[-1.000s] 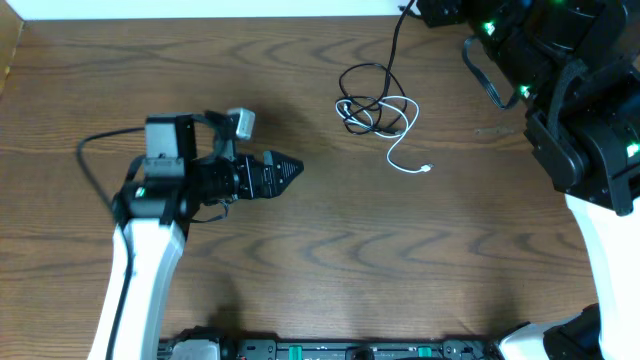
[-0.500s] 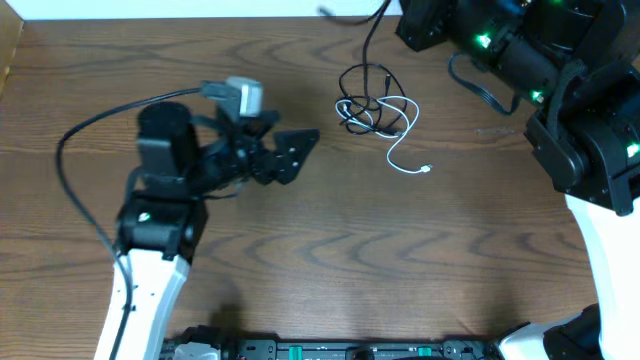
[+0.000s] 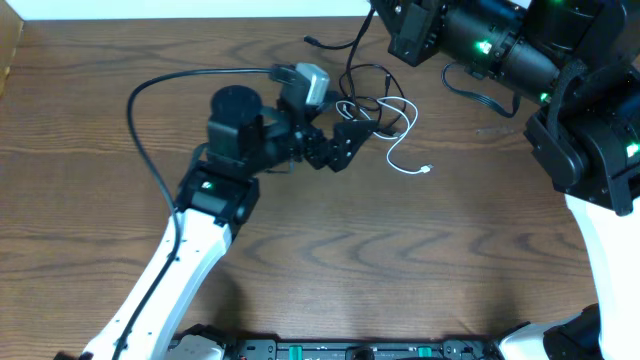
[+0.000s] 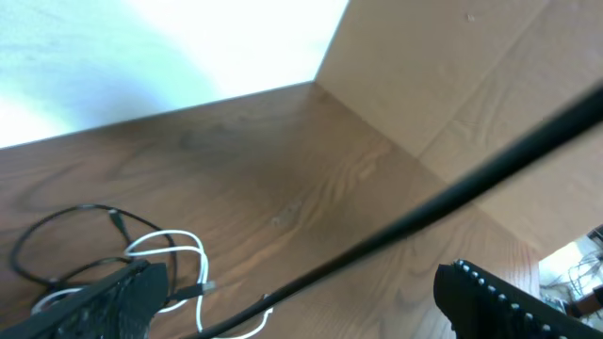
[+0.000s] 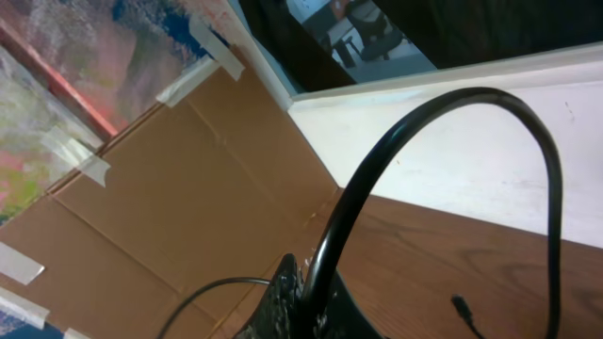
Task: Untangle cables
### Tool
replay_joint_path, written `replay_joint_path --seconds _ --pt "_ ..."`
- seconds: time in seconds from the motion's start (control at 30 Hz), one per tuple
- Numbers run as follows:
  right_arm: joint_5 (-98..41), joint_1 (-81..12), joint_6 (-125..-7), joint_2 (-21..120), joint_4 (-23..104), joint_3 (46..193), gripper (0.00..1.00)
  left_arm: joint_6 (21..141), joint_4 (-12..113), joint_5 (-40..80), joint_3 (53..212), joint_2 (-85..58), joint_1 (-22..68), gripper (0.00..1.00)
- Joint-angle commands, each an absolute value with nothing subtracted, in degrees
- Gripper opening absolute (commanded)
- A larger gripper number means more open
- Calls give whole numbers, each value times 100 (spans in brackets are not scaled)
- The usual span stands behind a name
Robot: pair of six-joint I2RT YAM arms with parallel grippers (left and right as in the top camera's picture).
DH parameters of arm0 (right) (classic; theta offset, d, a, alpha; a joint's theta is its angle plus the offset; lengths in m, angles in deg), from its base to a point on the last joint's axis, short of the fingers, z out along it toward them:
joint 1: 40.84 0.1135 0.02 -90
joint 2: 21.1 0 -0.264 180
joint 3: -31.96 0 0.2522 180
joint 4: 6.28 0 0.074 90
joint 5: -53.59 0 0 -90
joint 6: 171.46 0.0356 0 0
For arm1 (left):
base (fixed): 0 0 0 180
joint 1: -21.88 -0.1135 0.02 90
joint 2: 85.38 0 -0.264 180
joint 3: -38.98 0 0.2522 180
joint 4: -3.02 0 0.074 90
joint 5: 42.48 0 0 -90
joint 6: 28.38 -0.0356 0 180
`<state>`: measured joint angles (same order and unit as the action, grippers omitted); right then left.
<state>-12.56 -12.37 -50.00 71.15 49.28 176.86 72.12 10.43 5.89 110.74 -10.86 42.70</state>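
The cables [image 3: 378, 108] lie tangled at the table's far middle: a white cord with its plug trailing right [image 3: 425, 168] and black loops. My left gripper [image 3: 350, 140] is open, just left of the bundle and well above it. In the left wrist view [image 4: 301, 294] the white cord [image 4: 174, 243] and a black loop [image 4: 57, 231] lie by the left finger. My right gripper [image 3: 386, 18] is shut on a black cable [image 3: 352, 52] at the far edge. Its plug end [image 3: 308, 41] hangs to the left. The right wrist view [image 5: 303, 282] shows that cable [image 5: 452, 99] arching up from the jaws.
A dark cable [image 4: 424, 212] crosses the left wrist view diagonally, blurred. The left arm's thick black cable [image 3: 150, 85] loops over the table's left half. The right arm's body [image 3: 590, 110] fills the far right. A cardboard wall [image 5: 179, 207] stands beyond the table's edge.
My left arm has swung forward and right, from mid-table toward the bundle. My right gripper has moved left along the far edge, drawing the black cable and its plug end leftward.
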Motion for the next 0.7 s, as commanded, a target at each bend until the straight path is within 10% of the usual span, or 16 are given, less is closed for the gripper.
replay_joint_path --seconds 0.0,0.3,0.67 --pt "-1164 -1224 -4913 7091 4924 17718 1 7293 706 642 11159 -815 4456 85" --pt "-1227 -1241 -4915 7091 4994 17718 1 7313 626 640 11159 -769 4473 31" --pt "-1809 -1477 -4935 7091 5018 17718 1 7315 682 640 11159 -769 4473 30"
